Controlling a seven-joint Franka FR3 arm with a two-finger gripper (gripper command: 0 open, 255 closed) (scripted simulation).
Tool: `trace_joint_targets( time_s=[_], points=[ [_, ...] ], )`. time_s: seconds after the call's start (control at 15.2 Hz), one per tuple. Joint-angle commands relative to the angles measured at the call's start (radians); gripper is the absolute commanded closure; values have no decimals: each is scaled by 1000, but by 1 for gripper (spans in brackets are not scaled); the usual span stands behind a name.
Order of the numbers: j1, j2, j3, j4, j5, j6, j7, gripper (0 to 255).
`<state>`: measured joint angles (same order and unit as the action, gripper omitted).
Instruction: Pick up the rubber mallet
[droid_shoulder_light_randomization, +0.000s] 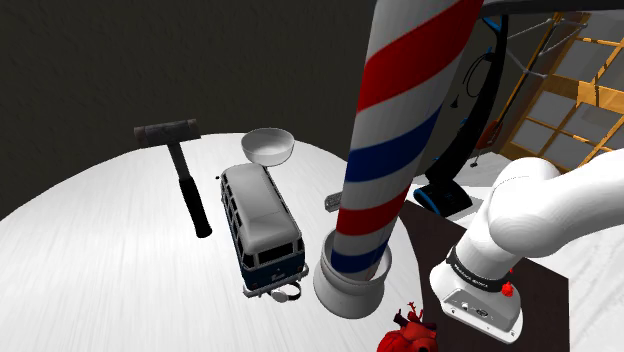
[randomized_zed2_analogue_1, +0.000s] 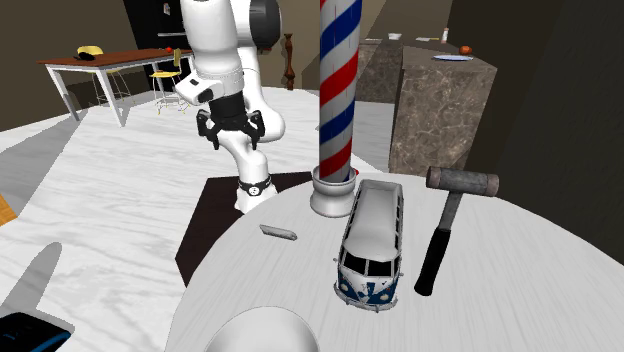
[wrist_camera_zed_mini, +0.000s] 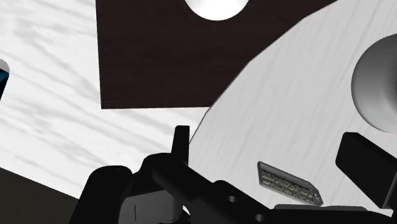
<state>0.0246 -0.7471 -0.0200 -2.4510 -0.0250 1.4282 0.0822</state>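
On the round white table (droid_shoulder_light_randomization: 90, 265): grey-headed, black-handled mallet (droid_shoulder_light_randomization: 185, 180) lying flat.
Handling: we judge it head-heavy, stiff; grip handle near head.
Black gripper (randomized_zed2_analogue_1: 231, 135): fingers apart, empty.

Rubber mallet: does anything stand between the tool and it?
Yes. On the table, the striped barber pole and the toy van stand between the tool and the mallet, which lies on the van's far side.
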Motion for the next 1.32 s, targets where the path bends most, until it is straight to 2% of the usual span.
trace_joint_targets(
  time_s=[0.0, 0.59, 1.25],
  points=[
    [0, 0, 0, 0, 0, 0, 0, 0],
    [100, 300, 32, 236, 13, 124, -155, 0],
    [189, 588, 94, 553, 18, 166, -312, 0]
  ],
)
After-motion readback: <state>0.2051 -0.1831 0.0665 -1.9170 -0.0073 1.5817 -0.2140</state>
